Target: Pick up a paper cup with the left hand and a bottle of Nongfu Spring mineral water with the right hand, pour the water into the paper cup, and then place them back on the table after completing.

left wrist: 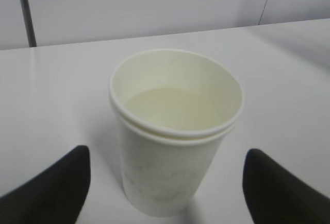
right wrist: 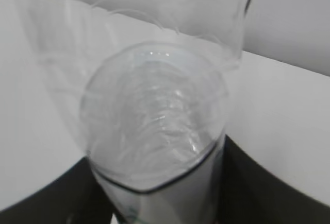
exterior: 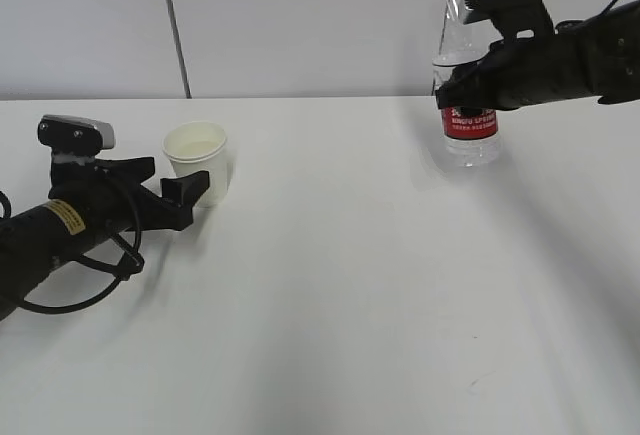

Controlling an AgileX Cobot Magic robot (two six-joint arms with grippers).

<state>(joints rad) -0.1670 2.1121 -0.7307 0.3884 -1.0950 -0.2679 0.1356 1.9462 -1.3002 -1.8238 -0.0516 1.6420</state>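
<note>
A white paper cup stands upright on the white table, and I cannot tell if the pale flat surface inside it is liquid. My left gripper, on the arm with the yellow sticker, lies low beside the cup and is open. In the left wrist view the cup stands between the spread fingers, untouched. My right gripper is shut on the clear Nongfu Spring bottle above its red label. The bottle is nearly upright, with clear water low in it. It fills the right wrist view between the jaws of the right gripper.
A pale wall with a dark vertical seam runs behind the table's far edge. The two arms are far apart, with bare tabletop between the cup and the bottle.
</note>
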